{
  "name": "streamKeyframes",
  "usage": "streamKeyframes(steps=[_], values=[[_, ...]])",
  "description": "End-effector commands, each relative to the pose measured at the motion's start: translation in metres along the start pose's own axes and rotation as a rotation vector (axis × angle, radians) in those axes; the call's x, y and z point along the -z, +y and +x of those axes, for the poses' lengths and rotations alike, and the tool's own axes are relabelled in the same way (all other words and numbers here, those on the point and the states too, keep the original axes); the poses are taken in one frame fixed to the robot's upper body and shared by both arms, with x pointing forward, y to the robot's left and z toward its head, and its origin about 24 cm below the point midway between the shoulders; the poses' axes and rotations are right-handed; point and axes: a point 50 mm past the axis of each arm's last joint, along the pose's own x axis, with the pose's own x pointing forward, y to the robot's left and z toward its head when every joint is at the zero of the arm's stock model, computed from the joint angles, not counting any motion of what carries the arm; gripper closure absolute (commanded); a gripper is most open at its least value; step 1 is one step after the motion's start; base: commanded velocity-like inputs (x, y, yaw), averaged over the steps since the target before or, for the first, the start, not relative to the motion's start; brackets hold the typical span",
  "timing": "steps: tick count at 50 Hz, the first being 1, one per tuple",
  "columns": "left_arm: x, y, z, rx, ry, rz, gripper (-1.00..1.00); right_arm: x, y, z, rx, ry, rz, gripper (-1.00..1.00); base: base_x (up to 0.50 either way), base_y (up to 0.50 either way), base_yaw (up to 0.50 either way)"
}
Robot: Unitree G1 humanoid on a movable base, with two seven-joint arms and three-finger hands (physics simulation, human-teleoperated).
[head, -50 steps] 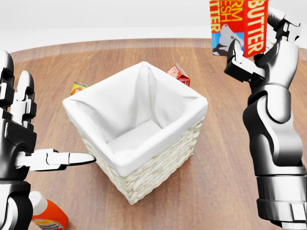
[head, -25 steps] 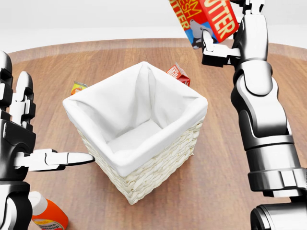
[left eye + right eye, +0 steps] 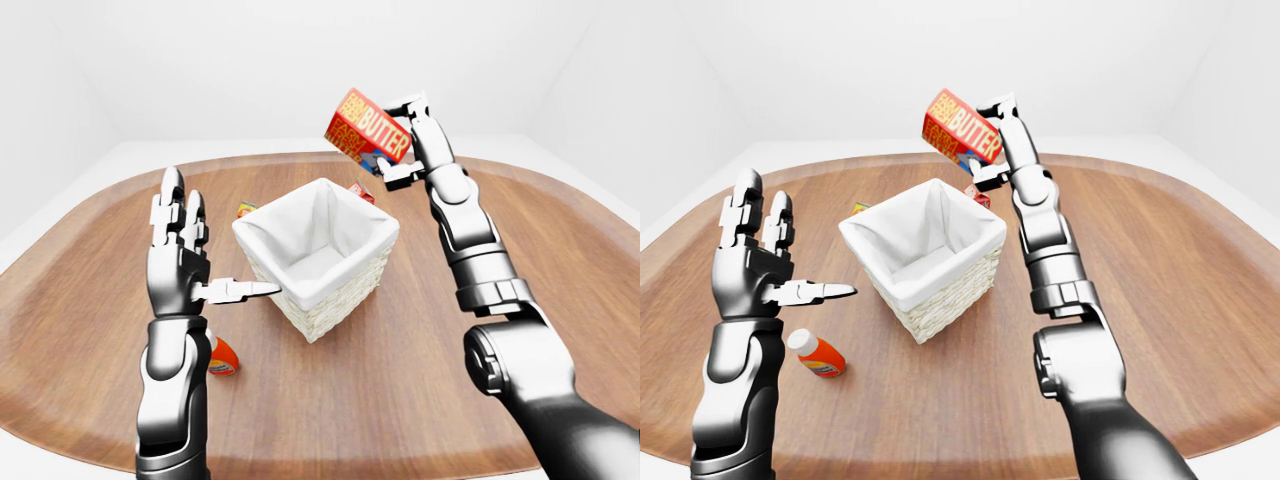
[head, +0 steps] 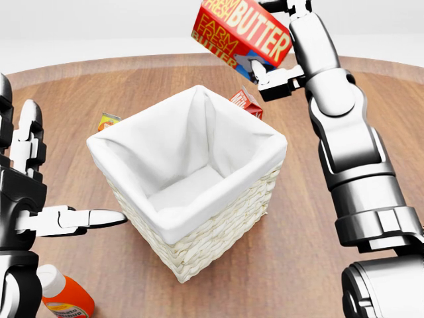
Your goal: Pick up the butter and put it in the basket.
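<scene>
The butter (image 4: 242,32) is a red carton with yellow lettering, held tilted in the air above the upper right corner of the basket. My right hand (image 4: 281,46) is shut on it, fingers wrapped round its right end. The basket (image 4: 187,173) is a wicker cube with a white cloth lining, standing in the middle of the round wooden table (image 4: 311,232); nothing shows inside it. My left hand (image 4: 40,192) hovers open to the left of the basket, thumb pointing at its rim without touching it.
A small red carton (image 4: 246,102) lies just behind the basket's upper right corner. A small yellow-orange box (image 4: 108,121) sits at its upper left. An orange bottle with a white cap (image 4: 65,296) lies at the bottom left, below my left hand.
My right arm has swung left with the butter, carrying it from the upper right of the view to above the basket's upper right corner and tipping it. The left hand has stayed put.
</scene>
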Motion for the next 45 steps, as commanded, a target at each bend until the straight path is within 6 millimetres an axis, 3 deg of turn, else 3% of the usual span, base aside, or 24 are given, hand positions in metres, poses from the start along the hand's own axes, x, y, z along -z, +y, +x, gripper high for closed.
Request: streamKeyframes(steps=[1,14,29,45], values=[[0.0,0.002,0.0,-0.005,0.002,-0.005,-1.0,-0.021,0.002,0.005,-0.033,-0.054,-0.044,1.0,0.0,0.0,0.0],[0.0,0.002,0.0,-0.009,0.003,-0.009,-1.0,-0.045,0.012,0.008,-0.092,-0.13,-0.067,1.0,0.0,0.0,0.0],[0.0,0.003,-0.001,-0.013,0.0,-0.016,-1.0,-0.026,0.014,0.014,-0.169,0.001,-0.324,1.0,0.0,0.0,0.0],[0.001,0.005,-0.001,-0.017,0.006,-0.018,-1.0,-0.024,0.032,0.011,-0.255,0.012,-0.392,1.0,0.0,0.0,0.0]])
